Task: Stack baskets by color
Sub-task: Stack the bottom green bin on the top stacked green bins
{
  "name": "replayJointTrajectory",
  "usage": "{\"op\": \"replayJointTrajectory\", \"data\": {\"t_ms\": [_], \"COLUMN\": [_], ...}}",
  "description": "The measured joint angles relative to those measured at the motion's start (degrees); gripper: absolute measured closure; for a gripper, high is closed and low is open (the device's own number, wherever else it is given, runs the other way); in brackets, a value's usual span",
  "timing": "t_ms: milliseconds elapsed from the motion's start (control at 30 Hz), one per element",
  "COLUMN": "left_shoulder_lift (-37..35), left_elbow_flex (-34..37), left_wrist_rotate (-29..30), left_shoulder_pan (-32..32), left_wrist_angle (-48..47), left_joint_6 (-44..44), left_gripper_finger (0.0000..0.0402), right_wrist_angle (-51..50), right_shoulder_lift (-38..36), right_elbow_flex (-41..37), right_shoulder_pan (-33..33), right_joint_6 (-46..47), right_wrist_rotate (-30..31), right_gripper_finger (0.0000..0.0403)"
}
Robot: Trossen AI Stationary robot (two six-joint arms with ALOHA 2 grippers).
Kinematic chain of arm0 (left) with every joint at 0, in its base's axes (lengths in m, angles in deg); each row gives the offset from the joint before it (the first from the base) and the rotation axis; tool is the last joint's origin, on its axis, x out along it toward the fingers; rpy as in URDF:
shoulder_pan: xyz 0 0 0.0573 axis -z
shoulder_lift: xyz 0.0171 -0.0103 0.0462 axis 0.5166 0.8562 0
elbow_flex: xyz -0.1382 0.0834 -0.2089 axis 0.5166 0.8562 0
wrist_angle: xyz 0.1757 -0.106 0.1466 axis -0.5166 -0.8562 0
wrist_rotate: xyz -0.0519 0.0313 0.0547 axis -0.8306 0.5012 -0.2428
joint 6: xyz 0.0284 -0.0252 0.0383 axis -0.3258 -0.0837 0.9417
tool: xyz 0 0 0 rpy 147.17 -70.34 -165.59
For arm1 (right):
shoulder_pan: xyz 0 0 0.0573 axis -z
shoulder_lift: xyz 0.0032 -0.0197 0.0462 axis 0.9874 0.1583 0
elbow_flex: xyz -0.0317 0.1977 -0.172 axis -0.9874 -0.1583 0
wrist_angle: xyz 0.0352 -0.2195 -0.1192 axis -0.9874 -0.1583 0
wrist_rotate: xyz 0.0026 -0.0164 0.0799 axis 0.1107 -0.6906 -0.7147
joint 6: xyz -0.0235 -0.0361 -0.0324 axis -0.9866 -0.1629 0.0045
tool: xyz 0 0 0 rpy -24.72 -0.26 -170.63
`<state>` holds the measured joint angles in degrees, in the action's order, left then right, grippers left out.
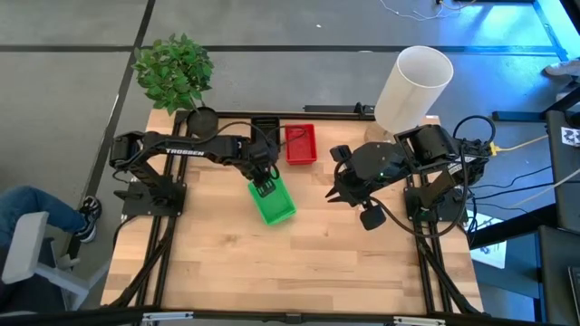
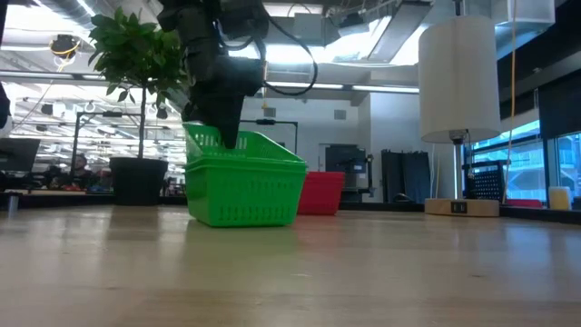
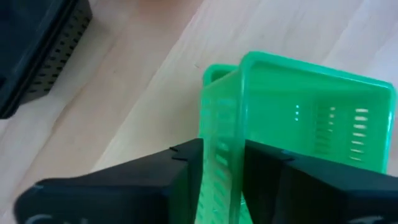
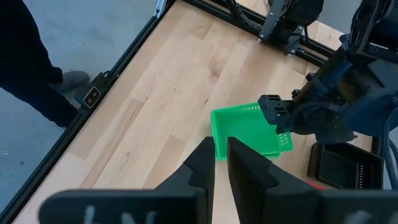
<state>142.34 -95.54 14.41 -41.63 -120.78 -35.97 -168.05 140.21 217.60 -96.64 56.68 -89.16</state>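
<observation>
A light wooden table (image 1: 299, 263) with a dark metal frame filled most of the room's middle. At its far left corner stood a leafy green plant (image 1: 174, 71) in a black pot (image 1: 201, 118). At the far right corner a tall white lampshade (image 1: 412, 86) rose from a small wooden base (image 2: 461, 207). Cables (image 1: 517, 186) trailed over the grey floor beyond the table's right edge. A person's leg in blue trousers (image 1: 36, 206) with a dark shoe (image 1: 86, 220) showed by the left side, next to a pale chair (image 1: 27, 246).
</observation>
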Motion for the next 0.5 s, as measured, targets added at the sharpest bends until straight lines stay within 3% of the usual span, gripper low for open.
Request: {"op": "replayJointTrajectory", "data": {"t_ms": [300, 500], "left_shoulder_lift": [-0.02, -0.09], "left_elbow_flex": [-3.4, -11.99], "left_wrist_rotate": [-6.72, -0.2], "left_shoulder_pan": [-0.41, -0.41], "left_wrist_angle": [-3.85, -14.86], "left_joint_6": [2.53, 5.08], "left_gripper_finger": [0.03, 0.0298], "right_wrist_angle": [0.0, -0.01], "right_shoulder_lift": [0.0, 0.0], "right_elbow_flex": [0.0, 0.0], "right_shoulder_pan": [0.0, 0.0], "right_joint_6": [-0.01, -0.02], "right_wrist_rotate": [0.0, 0.0], "right_gripper_finger": [0.0359, 0.0359]}}
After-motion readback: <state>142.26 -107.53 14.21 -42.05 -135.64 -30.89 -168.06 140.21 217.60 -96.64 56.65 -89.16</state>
